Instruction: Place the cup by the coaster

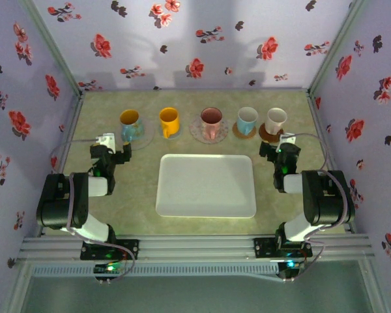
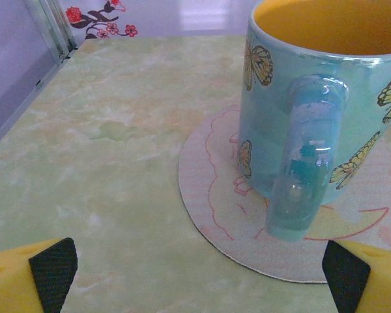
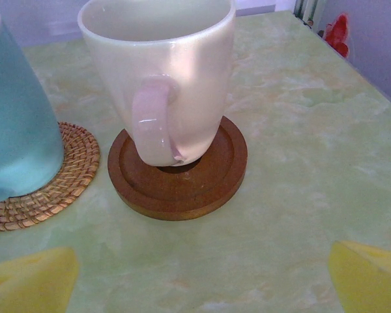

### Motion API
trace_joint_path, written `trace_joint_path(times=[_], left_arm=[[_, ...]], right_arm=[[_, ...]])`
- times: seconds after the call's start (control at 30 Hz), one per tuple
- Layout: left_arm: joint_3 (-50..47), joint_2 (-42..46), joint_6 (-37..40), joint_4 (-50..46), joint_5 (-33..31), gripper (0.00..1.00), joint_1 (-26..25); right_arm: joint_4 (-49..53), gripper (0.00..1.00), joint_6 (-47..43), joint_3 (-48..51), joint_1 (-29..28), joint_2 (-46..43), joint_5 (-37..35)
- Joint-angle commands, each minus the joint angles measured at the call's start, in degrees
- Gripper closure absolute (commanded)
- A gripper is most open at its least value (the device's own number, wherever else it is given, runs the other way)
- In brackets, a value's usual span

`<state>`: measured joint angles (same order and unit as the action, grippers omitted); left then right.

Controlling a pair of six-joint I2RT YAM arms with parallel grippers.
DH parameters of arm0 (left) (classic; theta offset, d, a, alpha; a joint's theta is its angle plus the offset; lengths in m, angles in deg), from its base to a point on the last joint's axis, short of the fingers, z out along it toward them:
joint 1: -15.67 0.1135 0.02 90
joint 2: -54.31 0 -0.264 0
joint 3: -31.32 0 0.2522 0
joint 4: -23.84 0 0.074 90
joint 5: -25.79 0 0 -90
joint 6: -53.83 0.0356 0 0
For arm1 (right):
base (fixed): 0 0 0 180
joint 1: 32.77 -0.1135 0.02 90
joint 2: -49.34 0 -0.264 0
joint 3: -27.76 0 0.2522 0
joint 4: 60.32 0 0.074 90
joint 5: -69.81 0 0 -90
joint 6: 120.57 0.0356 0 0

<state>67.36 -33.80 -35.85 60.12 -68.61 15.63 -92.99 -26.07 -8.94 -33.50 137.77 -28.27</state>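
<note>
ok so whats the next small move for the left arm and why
Probably ease the left gripper forward until its open jaws straddle the handle of the butterfly mug. The handle faces the gripper, nothing is gripped, and the mug stands on its round coaster.

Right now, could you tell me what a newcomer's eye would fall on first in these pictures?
Likely the row of five cups along the table's far side, butterfly mug at the left end, cream mug on a brown coaster at the right. Then the white tray in the middle, with the left claw and right claw open.
</note>
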Motion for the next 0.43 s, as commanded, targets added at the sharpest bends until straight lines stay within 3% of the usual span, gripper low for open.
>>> trace_joint_path(times=[0.0, 0.4], left_arm=[[0.7, -0.2, -0.4, -0.3, 0.2, 0.00, 0.3], [0.7, -0.2, -0.6, -0.4, 0.2, 0.00, 0.3]], right_arm=[[0.1, 0.01, 0.6, -0.8, 0.3, 0.1, 0.4], [0.1, 0.01, 0.6, -0.8, 0.3, 0.1, 0.3]])
